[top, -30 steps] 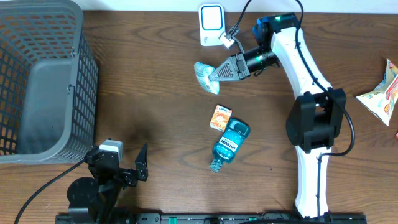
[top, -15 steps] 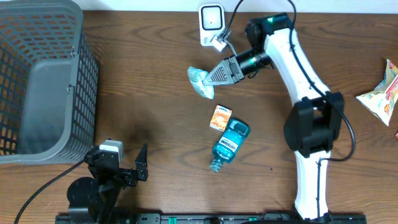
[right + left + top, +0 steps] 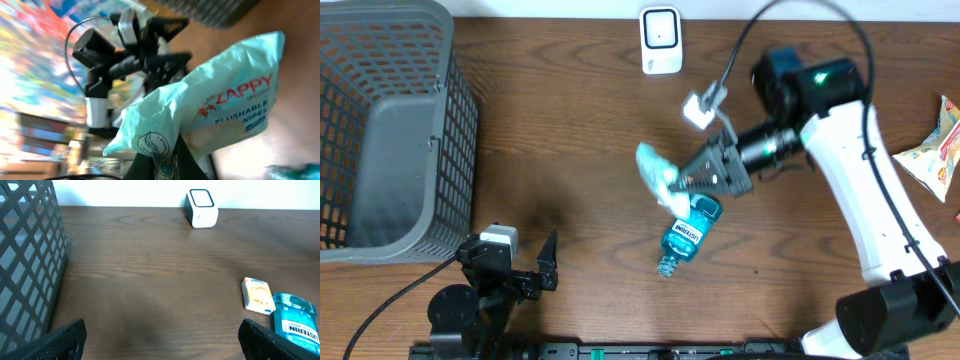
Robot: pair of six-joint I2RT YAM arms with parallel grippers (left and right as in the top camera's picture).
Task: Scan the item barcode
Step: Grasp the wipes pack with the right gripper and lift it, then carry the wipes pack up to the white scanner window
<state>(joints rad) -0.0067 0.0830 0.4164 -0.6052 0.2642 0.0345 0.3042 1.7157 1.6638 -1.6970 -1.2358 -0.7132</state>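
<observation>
One wipes packet (image 3: 657, 172) hangs clenched in the right gripper (image 3: 680, 183), above the Listerine bottle (image 3: 688, 232), six o'clock of the barcode scanner (image 3: 661, 40), probably lifted to present its code; the left gripper (image 3: 162, 330) sits released, idle.

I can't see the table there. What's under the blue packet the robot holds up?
From above, the blue packet in the right hand covers that spot. The left wrist camera shows a small orange box there, beside the mouthwash bottle.

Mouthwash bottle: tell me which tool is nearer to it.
Right. The right tool, gripping the wipes packet, is by the mouthwash bottle's wide end; the left tool sits open, well off toward the basket.
</observation>
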